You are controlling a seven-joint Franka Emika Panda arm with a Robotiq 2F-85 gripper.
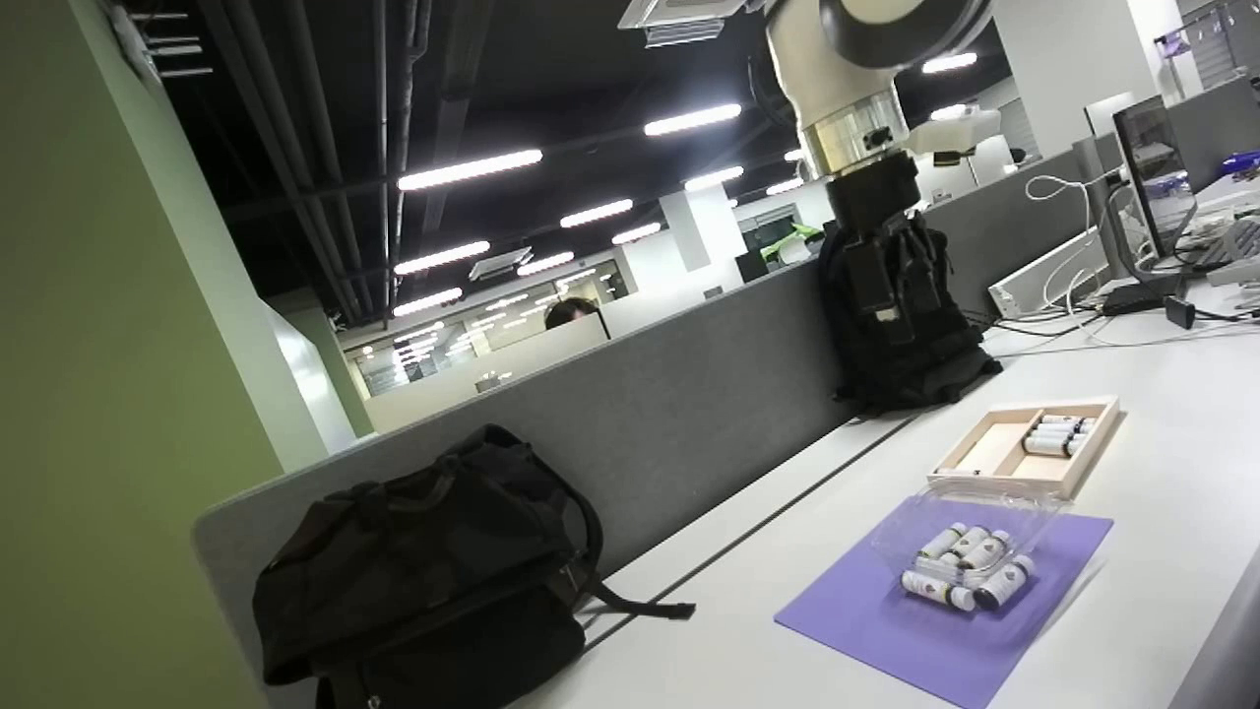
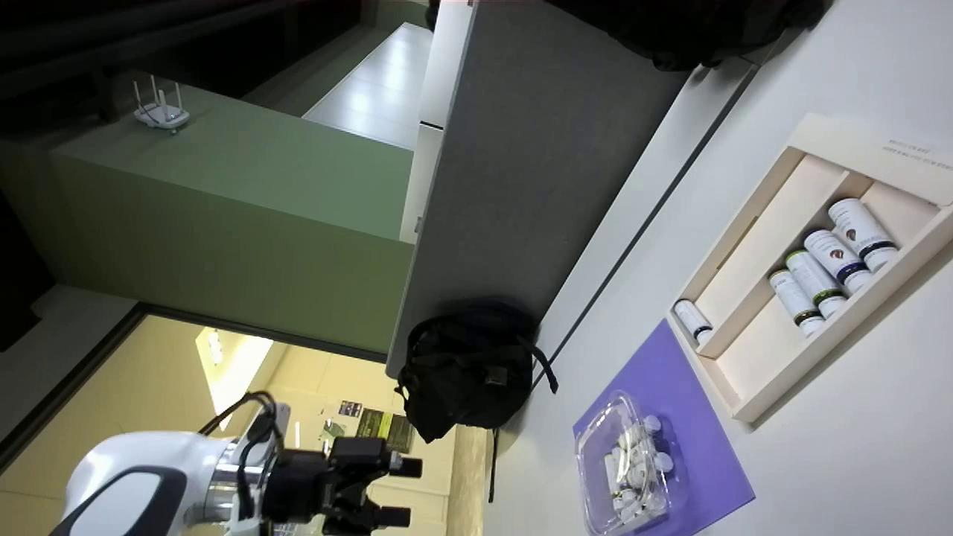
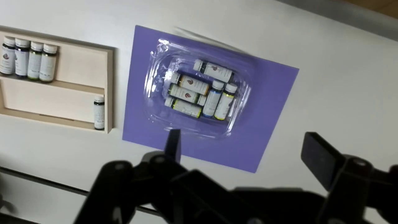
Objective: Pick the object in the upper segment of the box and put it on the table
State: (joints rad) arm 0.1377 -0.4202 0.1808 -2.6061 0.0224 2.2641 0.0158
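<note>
Gripper [image 3: 247, 151]: you have its jaws wide apart, high above the tabletop [image 3: 329, 81]; both exterior views show it well away from the wooden box [image 3: 82, 67].
Box: flat on the tabletop, just beside the purple mat [image 3: 269, 93], with a thin wall splitting it into 2 long segments.
Segment nearer the partition [image 1: 709, 404]: it holds 1 small bottle [image 3: 99, 113], lying in the corner by the end wall closest to the mat, cap toward the dividing wall.
Segment farther from the partition: it holds 4 bottles [image 3: 35, 60], lying side by side, caps toward the outer wall; in your wrist view this segment sits higher.
Upper segment: you cannot tell from the views which of the 2 is meant; either way, your object lies inside the box.
Mat: it carries a clear plastic tub [image 3: 150, 82] with 6 bottles [image 3: 225, 104] lying in it, 4 roughly parallel and 2 turned across them.
Backpacks [image 1: 423, 581]: 2, both black, by the partition; in an exterior view you see the gripper in front of the farther of them.
</note>
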